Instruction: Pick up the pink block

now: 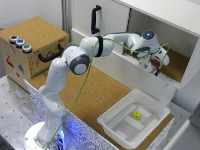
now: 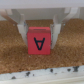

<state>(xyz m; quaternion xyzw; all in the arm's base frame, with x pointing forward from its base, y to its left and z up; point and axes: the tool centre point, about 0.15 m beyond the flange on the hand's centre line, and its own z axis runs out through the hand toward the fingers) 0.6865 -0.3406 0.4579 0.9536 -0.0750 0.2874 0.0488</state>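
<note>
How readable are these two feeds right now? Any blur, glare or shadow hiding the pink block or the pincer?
Exterior view: soft and low in detail; the pincer sits in the shaded cabinet opening, the block just a small patch there; the yellow cube in the white tray is readable. Wrist view: slightly blurred, evenly lit, no glare; the pink block with its dark letter is legible between the fingers.

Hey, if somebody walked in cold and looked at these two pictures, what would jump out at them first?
Probably the pink block filling the wrist view, held between the gripper fingers just above a cork floor, with a dark letter-like mark on its face. In the exterior view, the white arm reaches into an open cabinet on the exterior view's right. Below it, a small yellow cube sits alone in a white tray.
</note>
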